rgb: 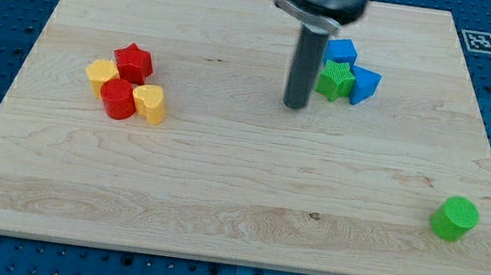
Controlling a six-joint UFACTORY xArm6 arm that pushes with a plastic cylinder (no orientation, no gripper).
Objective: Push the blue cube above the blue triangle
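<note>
A blue cube (340, 51) sits near the view's top right of the wooden board. A blue triangle (365, 84) lies just below and to the right of it. A green star (334, 80) sits between them, touching both. My tip (296, 104) rests on the board just left of the green star, a little below and left of the blue cube, touching none of the blocks as far as I can tell.
On the view's left a cluster holds a red star (133, 62), a yellow hexagon (101, 72), a red cylinder (118, 99) and a yellow heart (149, 103). A green cylinder (454, 218) stands at the bottom right. The board's edge (230, 257) borders blue pegboard.
</note>
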